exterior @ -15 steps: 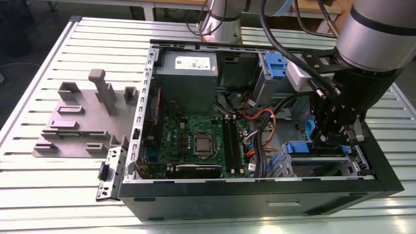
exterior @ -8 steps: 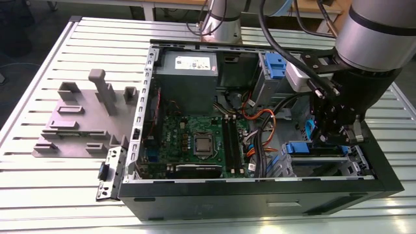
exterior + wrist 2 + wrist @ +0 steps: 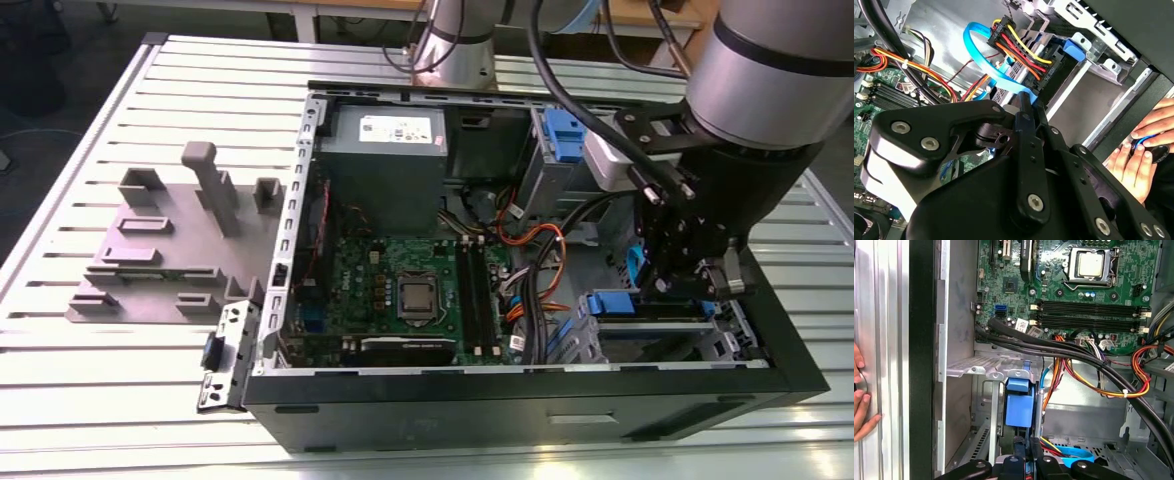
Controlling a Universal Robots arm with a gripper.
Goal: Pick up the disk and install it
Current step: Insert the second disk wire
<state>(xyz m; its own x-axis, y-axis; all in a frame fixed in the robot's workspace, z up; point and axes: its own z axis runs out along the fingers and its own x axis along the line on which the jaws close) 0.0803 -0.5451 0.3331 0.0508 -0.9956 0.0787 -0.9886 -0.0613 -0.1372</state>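
Disk (image 3: pixel 1019 412) first: in the first wrist view it is edge-on, its blue carrier clamped between the closed fingers of the gripper (image 3: pixel 694 288), sitting in the silver drive cage (image 3: pixel 654 340).

Now the exterior view, from its left. At nine o'clock of the slatted table (image 3: pixel 80 400) lies a grey fixture plate (image 3: pixel 160 250) with upright posts, well apart from the action. Next comes the open computer case (image 3: pixel 534 400), lying on its side. Inside, the green motherboard (image 3: pixel 400 290) fills the centre, and the grey metal box (image 3: pixel 387 150) with its white sticker sits at twelve o'clock of the board. At three o'clock of the board, a bundle of orange, red and yellow cables (image 3: pixel 527 250) runs down toward the cage.

Farther along, at about four o'clock of the case, the arm reaches down inside, the gripper just above the cage's blue latch (image 3: pixel 611 303) (the disk is tucked right beside the fingers here, hard to make out).

In the second wrist view a person's hand (image 3: pixel 1136 155) rests outside the case wall.
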